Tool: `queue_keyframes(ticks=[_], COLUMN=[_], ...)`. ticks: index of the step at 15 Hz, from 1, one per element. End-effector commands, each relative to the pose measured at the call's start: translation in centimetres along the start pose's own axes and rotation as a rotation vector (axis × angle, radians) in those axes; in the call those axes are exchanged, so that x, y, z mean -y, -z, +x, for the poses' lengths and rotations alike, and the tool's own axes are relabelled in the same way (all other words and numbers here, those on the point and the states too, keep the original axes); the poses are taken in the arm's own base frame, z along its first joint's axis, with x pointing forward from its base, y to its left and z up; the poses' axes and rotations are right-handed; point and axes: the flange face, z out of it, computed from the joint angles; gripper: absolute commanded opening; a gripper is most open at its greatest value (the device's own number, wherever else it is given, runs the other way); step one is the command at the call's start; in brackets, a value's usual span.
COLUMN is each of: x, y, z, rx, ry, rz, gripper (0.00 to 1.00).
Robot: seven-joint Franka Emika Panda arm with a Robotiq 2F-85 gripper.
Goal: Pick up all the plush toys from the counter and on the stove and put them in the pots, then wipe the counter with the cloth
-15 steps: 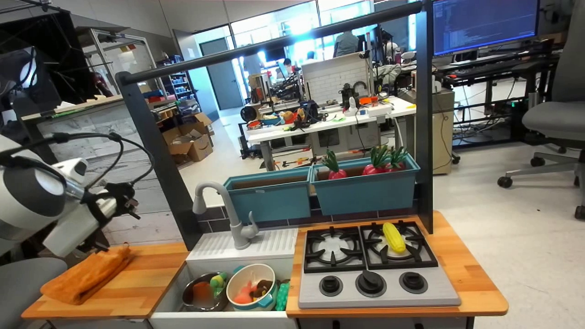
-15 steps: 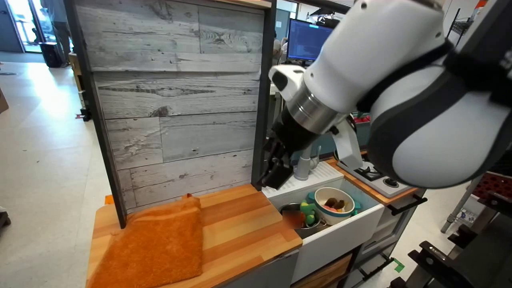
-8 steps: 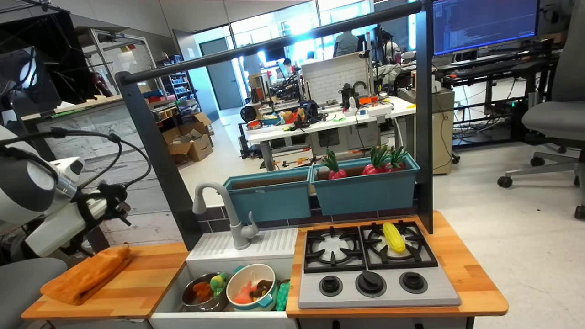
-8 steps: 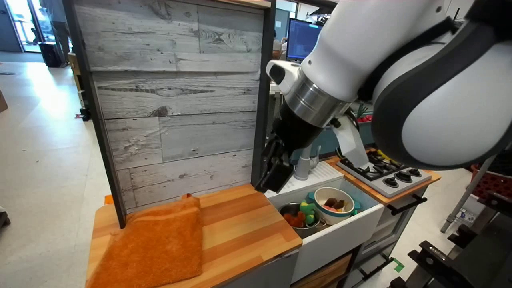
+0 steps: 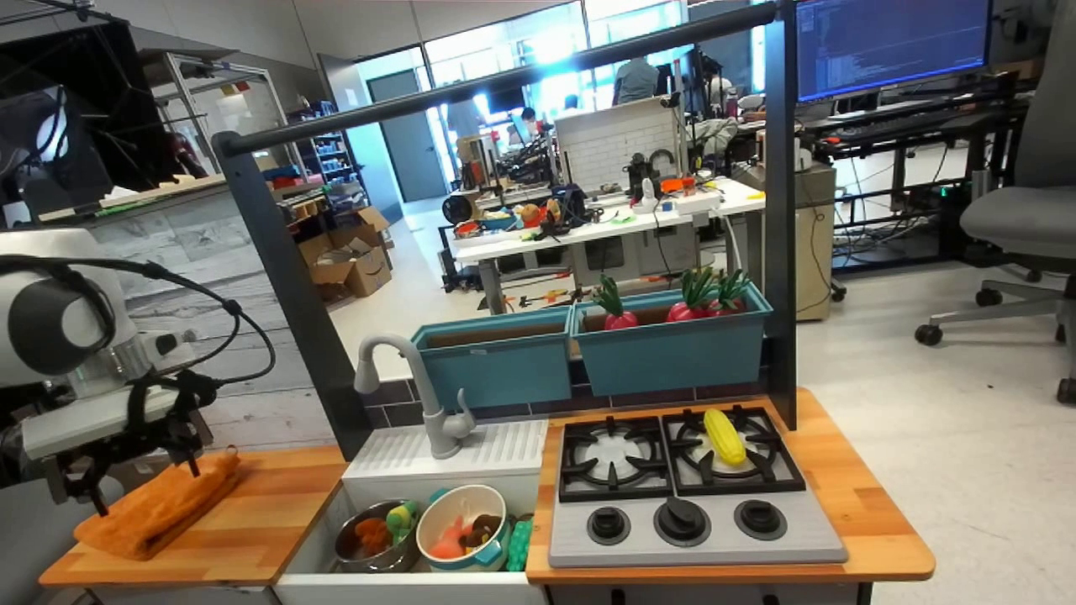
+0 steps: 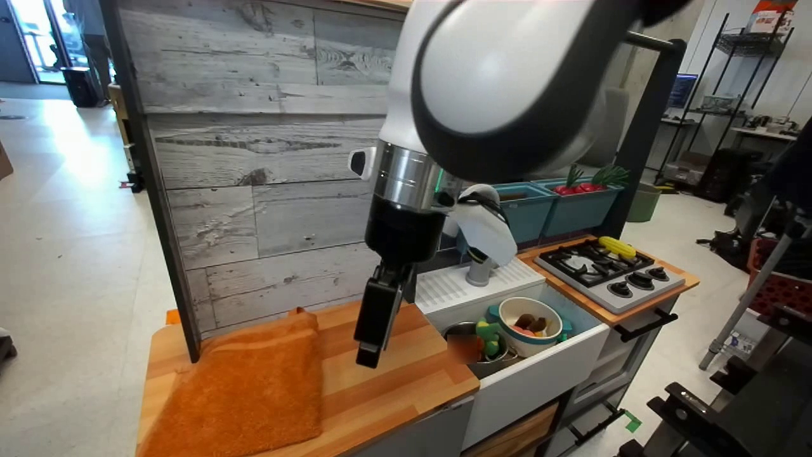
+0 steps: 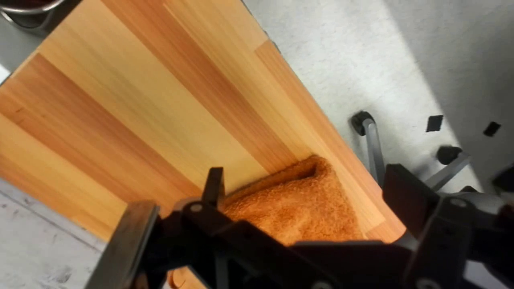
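Cloth [image 6: 254, 387] on counter [image 6: 409, 381], below nearby tool [image 7: 306, 172]

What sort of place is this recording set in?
Probably a robotics lab or shared workspace: beyond the play kitchen, an exterior view shows a cluttered white workbench, a large screen and an office chair.

White arm [image 6: 501, 70] bent, pincer [image 5: 148, 490] pointing downward, jaws spread
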Motion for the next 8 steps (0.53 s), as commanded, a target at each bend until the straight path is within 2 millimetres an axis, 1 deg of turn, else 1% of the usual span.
queue_keyframes(ticks=[1,3,4,5,6,8], x=[-2.2,-4.0,-4.3,-3.1,-3.7,-4.2], y=[0.7,1.5,1.1,2.0,2.0,1.4], z=[4.5,7.0,8.0,6.0,6.8,7.3], rx=[-0.022,-0.100,-0.133,-0.074,-0.094,-0.108], ry=[-0.009,0.048,0.103,0.046,0.069,0.083], rz=[0.137,0.071,0.039,0.052,0.043,0.041], gripper=[1.00,1.00,1.00,1.00,1.00,1.00])
